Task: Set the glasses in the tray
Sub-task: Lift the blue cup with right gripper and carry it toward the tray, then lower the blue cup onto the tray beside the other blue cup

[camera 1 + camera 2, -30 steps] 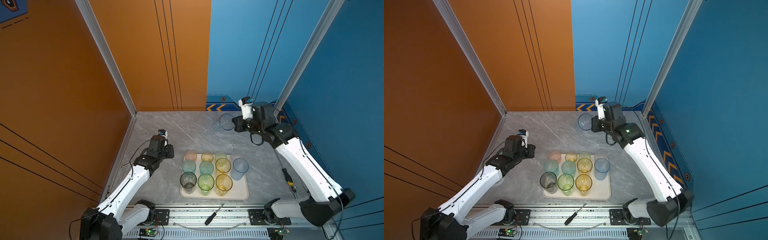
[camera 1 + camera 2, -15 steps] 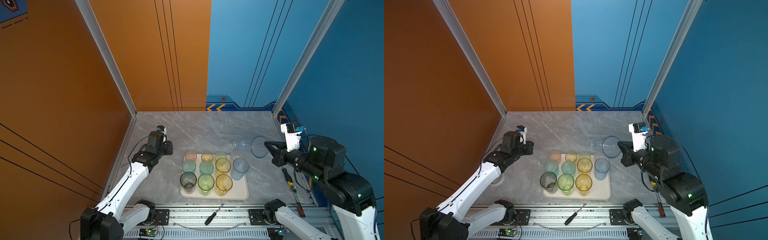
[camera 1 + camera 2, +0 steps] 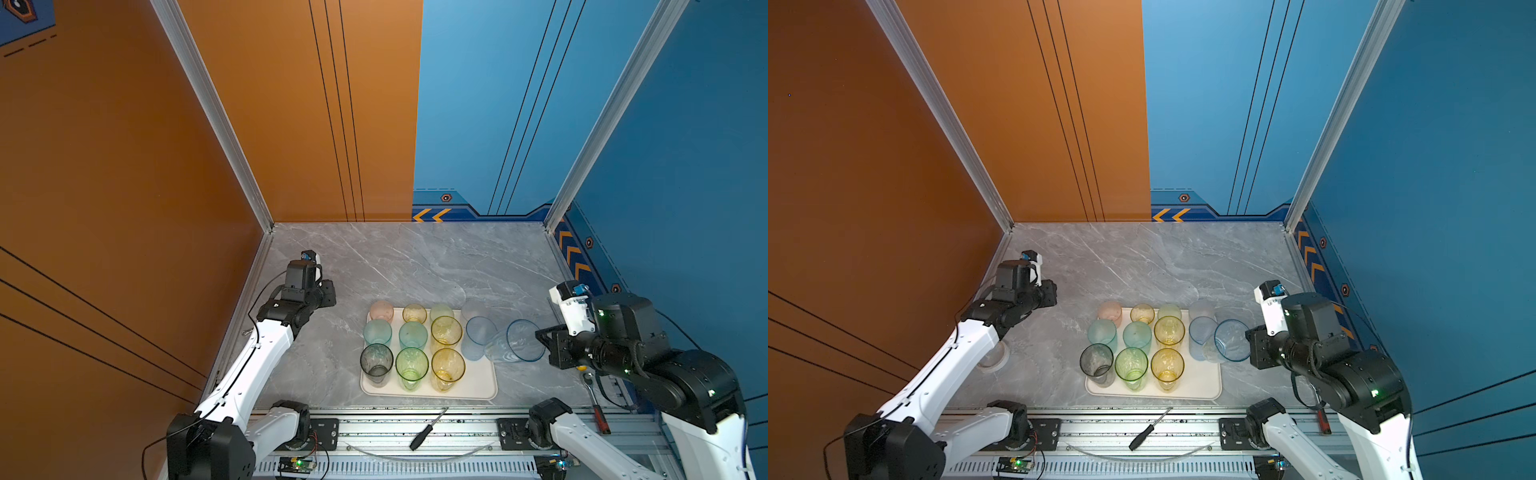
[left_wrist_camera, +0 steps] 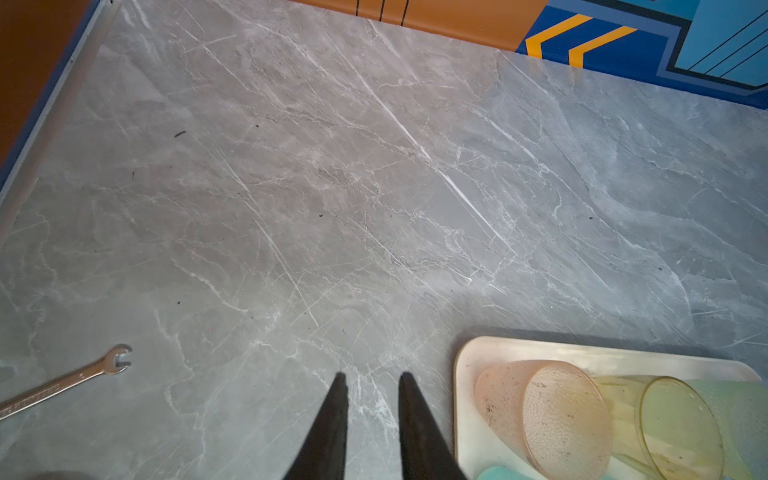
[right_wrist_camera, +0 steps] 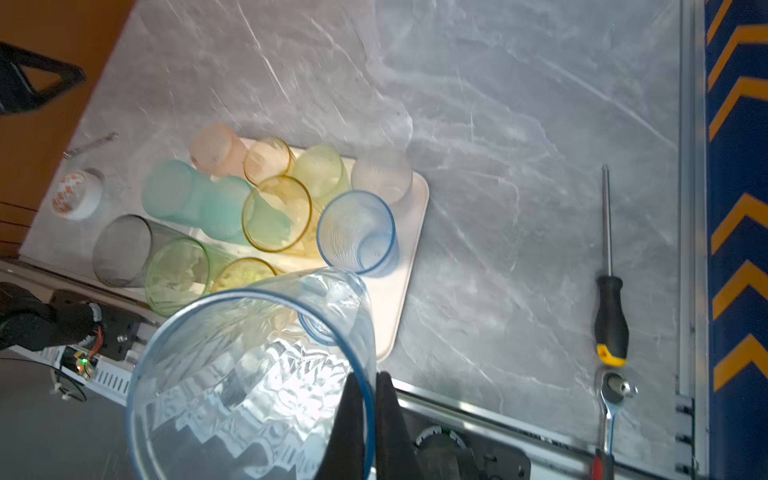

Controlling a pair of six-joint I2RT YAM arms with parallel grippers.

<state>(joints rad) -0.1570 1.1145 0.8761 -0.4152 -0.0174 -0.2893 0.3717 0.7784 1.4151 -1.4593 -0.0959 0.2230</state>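
The right gripper (image 5: pixel 368 378) is pinching the rim of a blue-rimmed clear tumbler (image 5: pixel 249 374), holding it tilted at the edge of the cream tray (image 3: pixel 478 389). The left gripper (image 4: pixel 371 376) is hovering, fingers slightly apart, empty.

Bright, even light fills both top views, leaving soft shadows on the marble worktop (image 3: pixel 415 266). The right wrist view is blurred, with white glare inside the blue-rimmed tumbler (image 5: pixel 249 374); the left wrist view is sharp
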